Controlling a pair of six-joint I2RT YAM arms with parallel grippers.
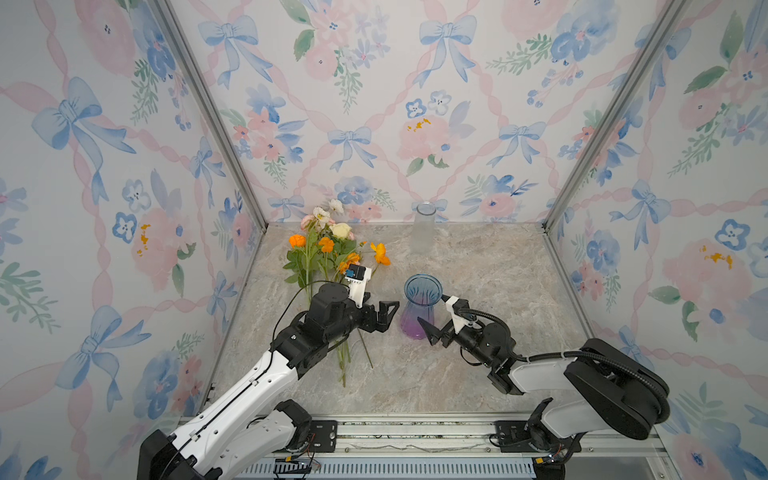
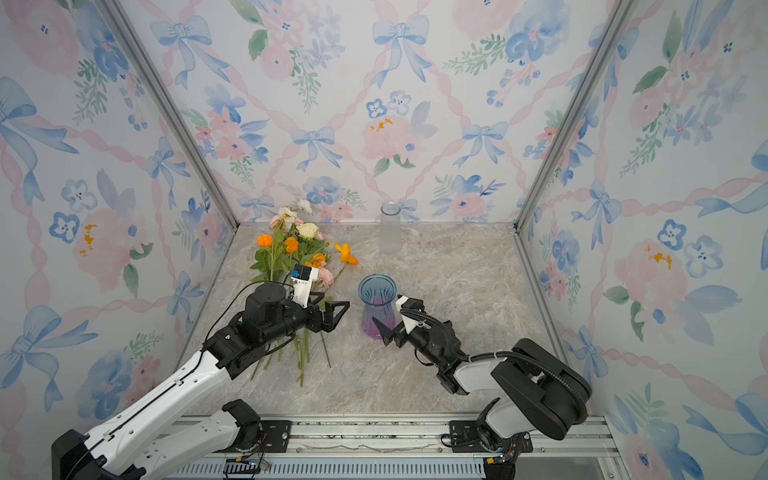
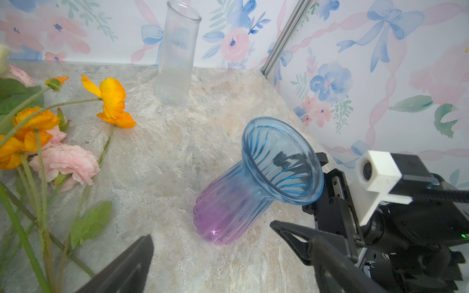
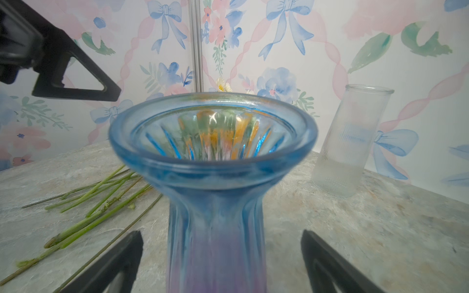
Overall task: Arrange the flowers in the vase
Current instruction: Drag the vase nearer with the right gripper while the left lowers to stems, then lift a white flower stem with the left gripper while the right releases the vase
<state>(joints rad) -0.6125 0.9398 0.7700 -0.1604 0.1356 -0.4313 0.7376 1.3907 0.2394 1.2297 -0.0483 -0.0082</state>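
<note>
The flowers (image 1: 328,253) (image 2: 297,249) lie in a loose bunch on the marble table, orange, pink and cream heads toward the back left and green stems (image 4: 101,197) toward the front. An orange poppy (image 3: 111,101) lies nearest the vase. The blue-and-purple flared vase (image 1: 422,307) (image 2: 377,305) (image 3: 256,182) (image 4: 215,165) stands upright and empty mid-table. My right gripper (image 1: 434,311) (image 2: 390,312) (image 4: 220,239) is open, its fingers on either side of the vase's upper body with a gap on each side. My left gripper (image 1: 384,318) (image 2: 334,318) (image 3: 232,251) hangs open and empty just left of the vase, above the stems.
A clear ribbed glass vase (image 1: 424,228) (image 2: 390,228) (image 3: 177,53) (image 4: 350,142) stands empty by the back wall. Patterned walls with metal corner posts (image 1: 216,124) close in three sides. A metal rail (image 1: 415,440) runs along the front edge.
</note>
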